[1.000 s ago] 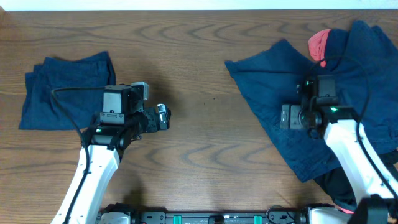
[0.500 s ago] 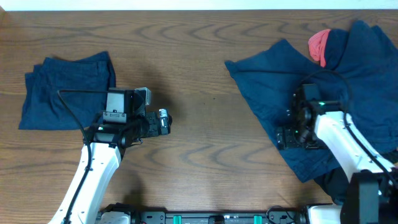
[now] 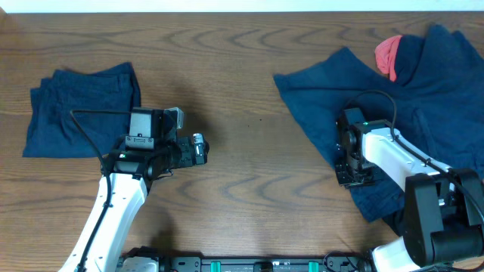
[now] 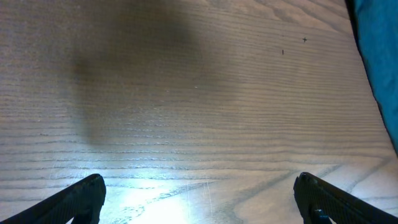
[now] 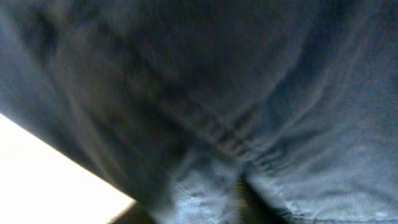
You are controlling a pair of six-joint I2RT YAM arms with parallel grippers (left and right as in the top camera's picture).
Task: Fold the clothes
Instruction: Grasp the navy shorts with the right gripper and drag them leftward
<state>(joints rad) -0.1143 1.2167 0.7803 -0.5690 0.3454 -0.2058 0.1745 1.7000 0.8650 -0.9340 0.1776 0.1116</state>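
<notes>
Navy shorts point(image 3: 325, 98) lie spread open on the right half of the table, filling the right wrist view point(image 5: 249, 93) as close, blurred cloth. My right gripper point(image 3: 352, 172) points down onto their left leg near the lower edge. Its fingers are buried in the fabric, which puckers into a pinched fold there. A second pair of navy shorts point(image 3: 79, 109) lies folded at far left. My left gripper point(image 3: 203, 147) hovers over bare wood right of that pair, open point(image 4: 199, 202), with nothing between its fingers point(image 4: 81, 199).
A coral-red garment point(image 3: 388, 51) peeks out at the back right beside more navy cloth point(image 3: 454, 68). The wooden table point(image 3: 249, 91) runs between the two arms. A blue cloth edge point(image 4: 382, 56) shows at the right of the left wrist view.
My right arm has swung left and down from the middle of the spread shorts to their lower left edge, and the gripper has closed into the cloth. The left arm has barely shifted.
</notes>
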